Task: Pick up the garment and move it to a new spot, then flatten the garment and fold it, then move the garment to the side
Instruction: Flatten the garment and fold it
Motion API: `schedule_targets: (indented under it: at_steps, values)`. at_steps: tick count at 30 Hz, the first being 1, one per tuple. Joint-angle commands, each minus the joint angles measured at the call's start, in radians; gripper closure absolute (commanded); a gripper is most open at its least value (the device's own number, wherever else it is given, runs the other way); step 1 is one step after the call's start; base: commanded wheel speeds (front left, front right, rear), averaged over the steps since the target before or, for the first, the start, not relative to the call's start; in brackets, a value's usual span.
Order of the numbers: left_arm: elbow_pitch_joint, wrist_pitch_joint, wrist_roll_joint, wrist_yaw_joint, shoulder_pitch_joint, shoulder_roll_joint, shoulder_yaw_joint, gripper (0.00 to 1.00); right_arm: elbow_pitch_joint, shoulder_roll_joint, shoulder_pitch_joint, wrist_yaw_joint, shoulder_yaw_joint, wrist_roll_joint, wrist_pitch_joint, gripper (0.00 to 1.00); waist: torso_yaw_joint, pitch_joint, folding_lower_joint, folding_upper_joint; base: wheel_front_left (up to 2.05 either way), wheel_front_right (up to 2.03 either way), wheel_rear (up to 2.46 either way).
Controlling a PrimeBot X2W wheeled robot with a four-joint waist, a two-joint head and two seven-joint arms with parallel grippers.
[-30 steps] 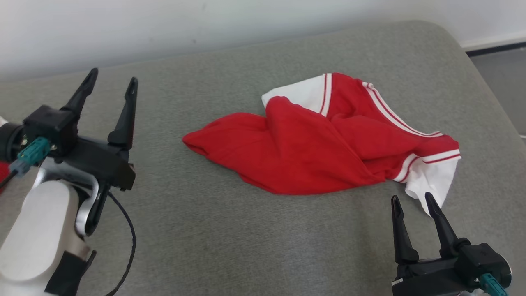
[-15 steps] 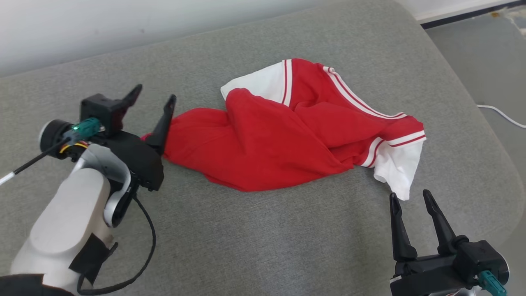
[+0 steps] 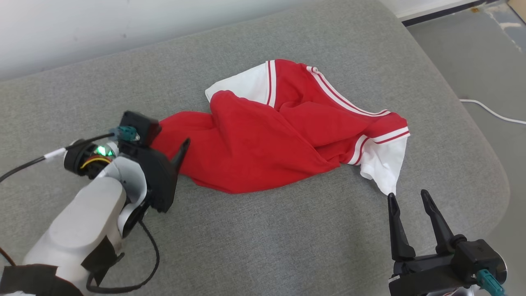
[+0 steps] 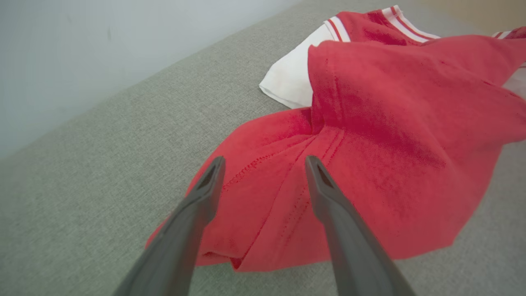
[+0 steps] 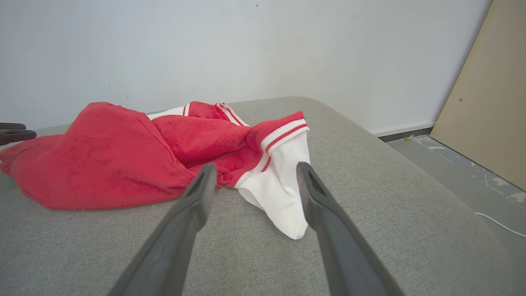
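Observation:
The garment [image 3: 263,139] is a crumpled red shirt with white, red-striped sleeves, lying on the grey cushion [image 3: 263,238]. My left gripper [image 3: 166,137] is at its left end, angled down. In the left wrist view the left gripper [image 4: 265,162] is open, its fingers hovering over the garment's [image 4: 370,135] red stitched hem on either side, with nothing pinched. My right gripper [image 3: 407,196] stands open near the front right, just short of the white sleeve tip [image 3: 384,172]. In the right wrist view that sleeve [image 5: 283,193] lies between and beyond the right gripper's [image 5: 255,168] fingers, untouched.
The cushion's rounded edge drops to a grey floor [image 3: 485,61] on the right, where a white cable [image 3: 489,113] lies. A pale wall [image 3: 123,24] runs behind. A tan board [image 5: 485,94] leans at the far right.
The head camera has swung, shifting the scene left. My left gripper has travelled right and down from clear of the garment onto its left end. The right gripper has shifted a little to the right.

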Motion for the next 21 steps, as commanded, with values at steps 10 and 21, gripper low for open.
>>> schedule_targets:
  at_steps: [10, 21]
  values:
    - [0.107, 0.049, -0.048, 0.002, -0.020, 0.004, -0.143, 0.00, -0.001, 0.001, -0.006, -0.002, -0.006, 0.002, -0.001, 0.00, -0.016, 0.008, 0.0000, -0.0001, 0.00, 0.00, 0.00]
    - [0.166, -0.059, -0.077, 0.002, -0.075, -0.031, -0.234, 1.00, -0.009, 0.001, -0.011, -0.002, -0.013, -0.007, 0.000, 0.00, 0.014, 0.005, 0.0000, -0.0001, 0.00, 0.00, 0.00]
